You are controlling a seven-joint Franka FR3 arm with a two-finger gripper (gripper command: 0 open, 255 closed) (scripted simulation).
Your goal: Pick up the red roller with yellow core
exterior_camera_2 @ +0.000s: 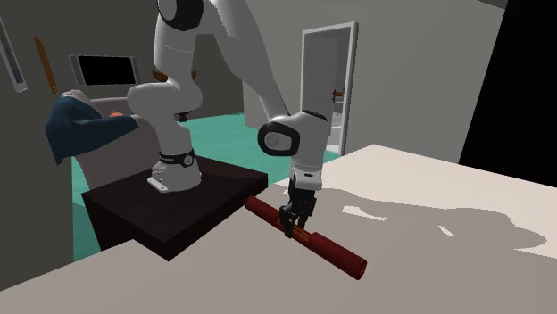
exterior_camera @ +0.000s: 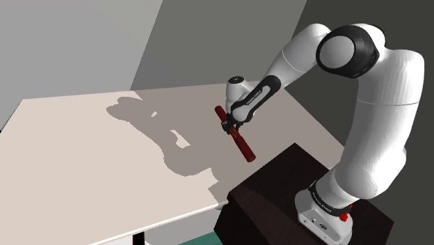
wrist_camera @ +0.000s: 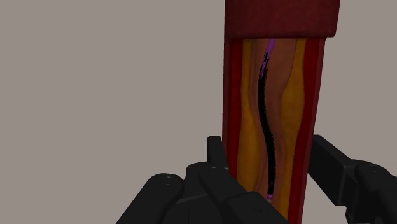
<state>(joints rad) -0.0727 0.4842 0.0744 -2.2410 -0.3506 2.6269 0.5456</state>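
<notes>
A long dark red roller [exterior_camera: 245,148] with a yellow core lies slanted over the pale table [exterior_camera: 83,160], close to the edge by the stand. My black gripper [exterior_camera: 231,129] comes down on its middle and is shut on it. From the second exterior view the roller [exterior_camera_2: 339,254] stretches from the stand side out over the table, with the gripper [exterior_camera_2: 291,227] clasping it near the middle. In the wrist view both fingers [wrist_camera: 216,156] press the sides of the roller [wrist_camera: 280,19], whose yellow inner band [wrist_camera: 248,127] shows. Whether it touches the table I cannot tell.
The dark box stand [exterior_camera_2: 178,210] sits against the table's edge. The table [exterior_camera_2: 464,268] spreads wide beyond the roller. Behind the stand are a blue cloth over a chair [exterior_camera_2: 80,129], a screen [exterior_camera_2: 105,70], a white doorway [exterior_camera_2: 326,80] and teal floor [exterior_camera_2: 223,129].
</notes>
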